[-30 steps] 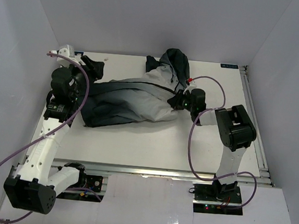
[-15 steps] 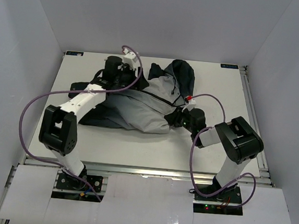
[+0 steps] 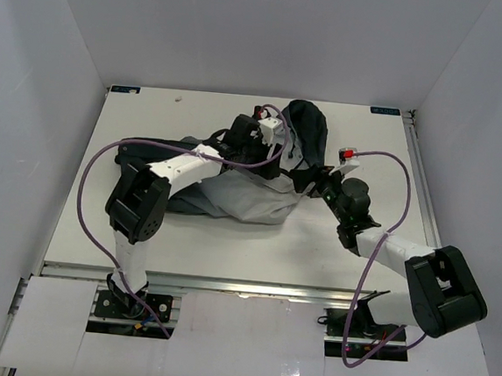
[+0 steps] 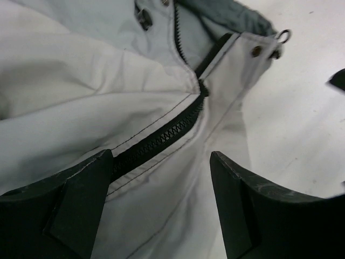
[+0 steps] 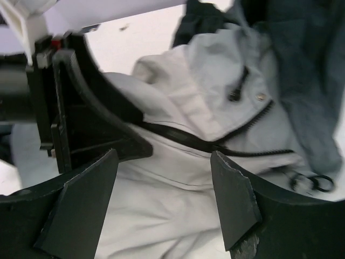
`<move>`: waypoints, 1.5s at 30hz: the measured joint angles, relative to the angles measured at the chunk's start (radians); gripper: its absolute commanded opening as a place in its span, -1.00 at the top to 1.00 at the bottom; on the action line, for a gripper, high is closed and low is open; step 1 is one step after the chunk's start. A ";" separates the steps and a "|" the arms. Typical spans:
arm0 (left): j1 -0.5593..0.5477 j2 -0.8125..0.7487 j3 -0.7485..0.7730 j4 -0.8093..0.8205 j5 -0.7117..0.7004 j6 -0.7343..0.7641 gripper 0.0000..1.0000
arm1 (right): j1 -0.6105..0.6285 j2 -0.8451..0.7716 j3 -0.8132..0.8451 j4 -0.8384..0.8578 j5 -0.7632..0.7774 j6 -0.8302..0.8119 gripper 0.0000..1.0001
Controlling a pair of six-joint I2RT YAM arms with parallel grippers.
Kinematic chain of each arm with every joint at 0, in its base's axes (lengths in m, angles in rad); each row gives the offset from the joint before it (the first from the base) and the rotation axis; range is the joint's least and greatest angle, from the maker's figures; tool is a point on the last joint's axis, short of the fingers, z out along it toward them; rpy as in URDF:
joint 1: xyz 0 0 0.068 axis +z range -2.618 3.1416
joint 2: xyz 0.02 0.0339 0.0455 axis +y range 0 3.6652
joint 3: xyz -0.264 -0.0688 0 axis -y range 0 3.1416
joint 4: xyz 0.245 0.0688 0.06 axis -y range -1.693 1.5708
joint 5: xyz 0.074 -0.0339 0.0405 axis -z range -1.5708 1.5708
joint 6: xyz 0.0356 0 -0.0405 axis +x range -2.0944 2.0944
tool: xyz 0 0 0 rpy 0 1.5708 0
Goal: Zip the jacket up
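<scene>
1. On the far middle of the white table, the jacket lies in a crumpled heap, grey side up. Its dark hood is at the far right.
2. The left gripper hangs over the grey front. Its 2 fingers are spread wide and hold nothing.
3. Between them, the black zipper runs up to where the 2 front edges part.
4. The right gripper sits just right of the left one, near the jacket's right edge. It is wide open too, with nothing in it.
</scene>
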 measured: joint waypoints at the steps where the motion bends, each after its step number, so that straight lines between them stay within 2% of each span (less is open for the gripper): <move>1: -0.003 0.017 -0.001 0.003 -0.012 -0.008 -0.44 | -0.014 -0.004 -0.002 -0.011 0.007 0.003 -0.51; 6: -0.003 0.058 -0.034 0.038 -0.081 -0.046 0.97 | -0.082 0.036 0.001 -0.057 0.019 0.002 -0.49; 13: -0.007 0.026 -0.150 0.152 -0.192 -0.095 1.00 | -0.150 0.242 0.133 -0.073 -0.074 0.002 -0.46; 16: -0.009 -0.025 -0.222 0.190 -0.241 -0.114 1.00 | -0.162 0.263 0.145 -0.073 -0.081 0.004 -0.42; 18: -0.008 -0.069 -0.283 0.239 -0.272 -0.119 1.00 | -0.165 0.269 0.145 -0.062 -0.087 0.005 -0.32; 21: -0.008 -0.139 -0.357 0.289 -0.312 -0.122 1.00 | -0.165 0.303 0.145 -0.038 -0.114 0.012 0.01; 24: -0.007 -0.182 -0.390 0.341 -0.325 -0.122 1.00 | -0.165 0.343 0.140 -0.008 -0.151 0.024 0.24; 27: -0.007 -0.221 -0.413 0.381 -0.325 -0.122 1.00 | -0.165 0.357 0.107 0.027 -0.178 0.032 0.30; 30: -0.007 -0.263 -0.439 0.422 -0.320 -0.122 1.00 | -0.165 0.356 0.072 0.040 -0.196 0.033 0.28; 37: -0.007 -0.281 -0.450 0.459 -0.309 -0.122 1.00 | -0.164 0.286 0.051 0.017 -0.221 -0.003 -0.17; 42: -0.006 -0.287 -0.462 0.470 -0.300 -0.123 1.00 | -0.163 0.111 0.041 -0.018 -0.233 -0.040 -0.27; 45: -0.006 -0.291 -0.464 0.477 -0.299 -0.122 1.00 | -0.163 0.071 0.058 -0.014 -0.258 -0.046 -0.27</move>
